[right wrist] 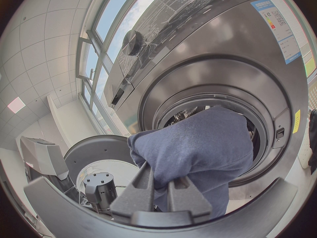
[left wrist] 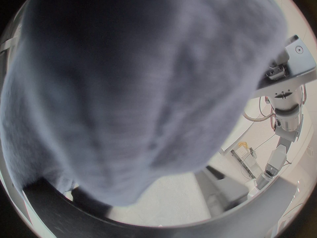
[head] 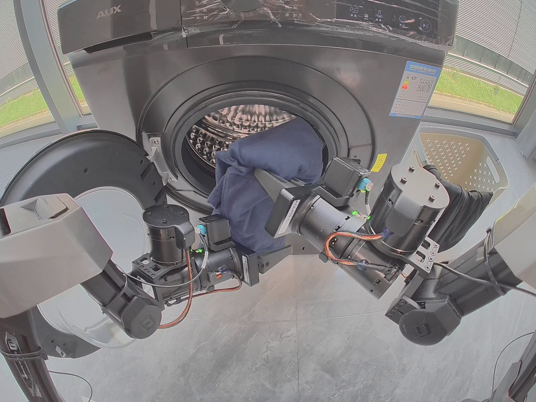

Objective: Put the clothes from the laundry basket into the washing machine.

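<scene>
A grey front-loading washer (head: 128, 79) stands with its round door (head: 72, 163) swung open on the robot's left. A navy garment (head: 279, 152) sits bunched at the mouth of the steel drum (head: 223, 129). Its upper part is inside the opening, and its lower part hangs down over the front rim.

The right gripper (right wrist: 161, 179) is at the opening, with its two dark fingers (right wrist: 140, 185) drawn close together and a fold of the garment pinched between them. The left gripper (head: 262, 258) is lower down, pressed against the hanging part of the cloth. The garment partly covers it, but it is still open and does not hold anything yet.

To the robot's right, beside the washer, is a beige perforated basket (head: 480, 157) with dark clothes (head: 463, 207) lying in it. The floor (head: 279, 341) is grey tile.
</scene>
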Motion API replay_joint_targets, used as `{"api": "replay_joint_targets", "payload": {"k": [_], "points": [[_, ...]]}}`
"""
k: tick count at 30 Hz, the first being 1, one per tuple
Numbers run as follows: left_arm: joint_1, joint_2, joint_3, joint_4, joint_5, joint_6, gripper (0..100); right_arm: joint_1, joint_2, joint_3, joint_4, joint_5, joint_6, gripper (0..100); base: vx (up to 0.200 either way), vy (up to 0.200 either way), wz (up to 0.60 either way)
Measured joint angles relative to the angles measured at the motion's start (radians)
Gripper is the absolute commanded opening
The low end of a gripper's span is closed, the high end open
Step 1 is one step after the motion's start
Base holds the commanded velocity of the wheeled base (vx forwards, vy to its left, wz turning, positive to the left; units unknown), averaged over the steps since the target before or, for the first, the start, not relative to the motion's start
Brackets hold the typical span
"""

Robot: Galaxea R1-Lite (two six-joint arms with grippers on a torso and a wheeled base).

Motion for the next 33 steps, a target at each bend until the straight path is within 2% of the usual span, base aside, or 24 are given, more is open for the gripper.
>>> {"api": "replay_joint_targets", "payload": {"k": [7,17,18,33], "points": [[-0.001,0.007,-0.011,0.0,0.033,0.001,0,0.001,0.002,0.002,-0.001,0.0,0.0,0,0.0,0.0,0.0],[-0.037,0.003,0.006,-0.042,0.036,0.002,0,0.001,0.013,0.006,-0.009,0.0,0.0,0,0.0,0.0,0.0],[-0.04,0.002,0.01,-0.047,0.035,0.002,0,0.001,0.014,0.008,-0.01,0.0,-0.001,100,0.0,0.0,0.0],[-0.062,-0.008,0.036,-0.1,0.038,0.002,0,0.006,0.004,0.088,-0.035,0.008,-0.003,100,0.0,0.0,0.0]]}}
